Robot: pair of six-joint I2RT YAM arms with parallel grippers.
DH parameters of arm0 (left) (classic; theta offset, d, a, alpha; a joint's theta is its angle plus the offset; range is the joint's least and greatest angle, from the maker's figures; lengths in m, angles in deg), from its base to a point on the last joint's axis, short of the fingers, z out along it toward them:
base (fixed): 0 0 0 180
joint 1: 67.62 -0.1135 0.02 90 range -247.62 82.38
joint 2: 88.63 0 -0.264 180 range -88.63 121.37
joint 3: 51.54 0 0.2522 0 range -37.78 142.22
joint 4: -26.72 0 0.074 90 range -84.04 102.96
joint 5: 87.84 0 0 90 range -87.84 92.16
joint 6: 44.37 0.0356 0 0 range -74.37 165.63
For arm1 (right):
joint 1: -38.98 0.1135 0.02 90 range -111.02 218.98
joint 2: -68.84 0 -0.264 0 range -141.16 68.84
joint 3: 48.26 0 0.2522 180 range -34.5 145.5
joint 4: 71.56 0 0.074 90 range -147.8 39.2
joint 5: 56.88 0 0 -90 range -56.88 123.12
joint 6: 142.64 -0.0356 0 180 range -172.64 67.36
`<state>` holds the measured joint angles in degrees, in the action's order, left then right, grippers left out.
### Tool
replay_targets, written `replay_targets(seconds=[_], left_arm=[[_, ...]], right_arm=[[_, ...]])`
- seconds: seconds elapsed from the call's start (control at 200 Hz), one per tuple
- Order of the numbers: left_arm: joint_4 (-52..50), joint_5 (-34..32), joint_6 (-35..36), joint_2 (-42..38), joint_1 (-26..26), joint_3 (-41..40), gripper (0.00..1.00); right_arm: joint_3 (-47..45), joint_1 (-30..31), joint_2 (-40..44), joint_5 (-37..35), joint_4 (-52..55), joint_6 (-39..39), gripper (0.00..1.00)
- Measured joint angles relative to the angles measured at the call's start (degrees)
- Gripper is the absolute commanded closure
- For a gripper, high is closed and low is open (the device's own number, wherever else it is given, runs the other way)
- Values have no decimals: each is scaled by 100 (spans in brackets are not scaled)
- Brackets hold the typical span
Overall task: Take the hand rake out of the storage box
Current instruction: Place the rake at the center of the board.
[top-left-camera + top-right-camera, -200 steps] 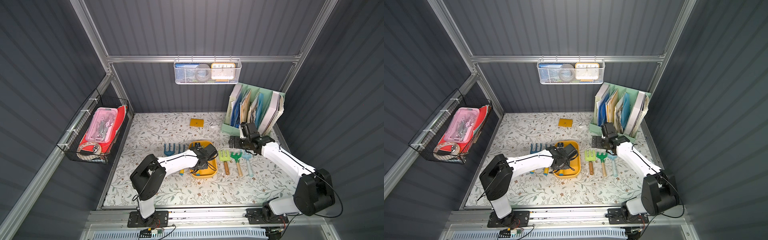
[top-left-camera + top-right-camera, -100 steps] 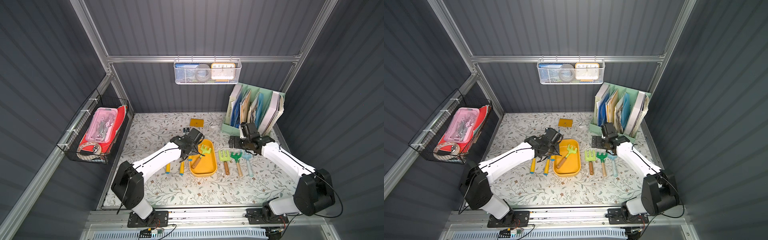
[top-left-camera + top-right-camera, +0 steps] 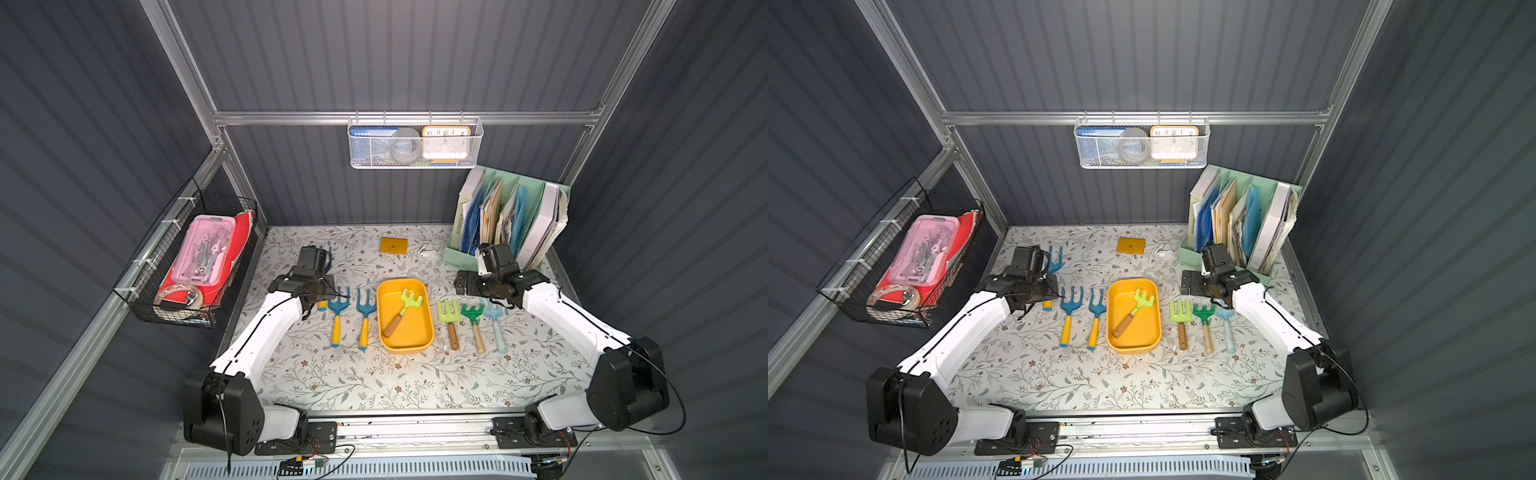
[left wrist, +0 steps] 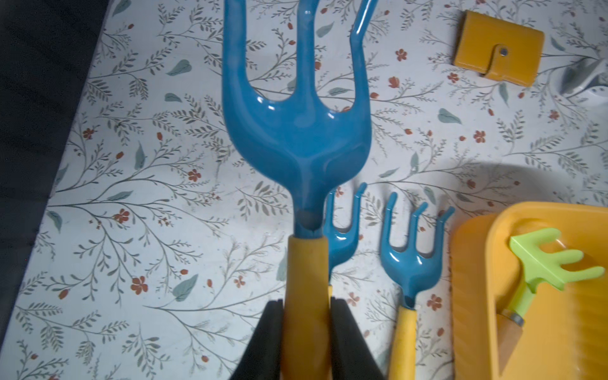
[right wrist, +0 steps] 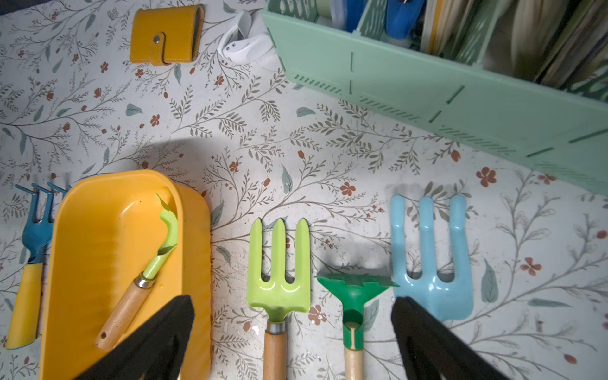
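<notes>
My left gripper [image 4: 306, 302] is shut on the yellow handle of a blue hand rake [image 4: 296, 138]. It holds the rake above the mat, left of the mustard-yellow storage box [image 3: 428, 332]. In both top views the rake's blue head [image 3: 329, 252] [image 3: 1054, 259] pokes out behind the left gripper [image 3: 324, 283] [image 3: 1050, 286]. A lime-green rake [image 3: 405, 303] [image 5: 164, 237] with a wooden handle lies slantwise inside the storage box [image 3: 1156, 328]. My right gripper [image 5: 292, 299] [image 3: 461, 284] hangs open over the tools right of the box, holding nothing.
Two blue rakes [image 3: 336, 307] [image 3: 365, 307] lie left of the box. A lime fork [image 3: 449, 311], a green rake [image 3: 473, 313] and a pale-blue fork [image 3: 494, 311] lie to its right. Behind are a mint file organiser [image 3: 511, 216], a yellow wallet [image 3: 392, 245] and a white clip [image 3: 428, 249]. A black wire basket [image 3: 187, 266] hangs on the left wall.
My left gripper was down in the storage box a second ago. It has since carried the blue rake out, leftward and toward the back. The right arm has not moved.
</notes>
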<state>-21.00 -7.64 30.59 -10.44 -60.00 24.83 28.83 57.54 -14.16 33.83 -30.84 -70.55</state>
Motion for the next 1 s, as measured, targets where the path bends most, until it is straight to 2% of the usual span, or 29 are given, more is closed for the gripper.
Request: replay_targets(seconds=[0.14,0.415,1.001], left_arm=[[90,146,372,116,-304,-142,89],[129,354,793,549,-568,-232,87],[140,326,918,1403,-623,-227,85]], right_arm=[[140,116,-118,83,2,7,1],[245,267,-328,151,9,42,1],[612,343,-374,166,140,125,1]])
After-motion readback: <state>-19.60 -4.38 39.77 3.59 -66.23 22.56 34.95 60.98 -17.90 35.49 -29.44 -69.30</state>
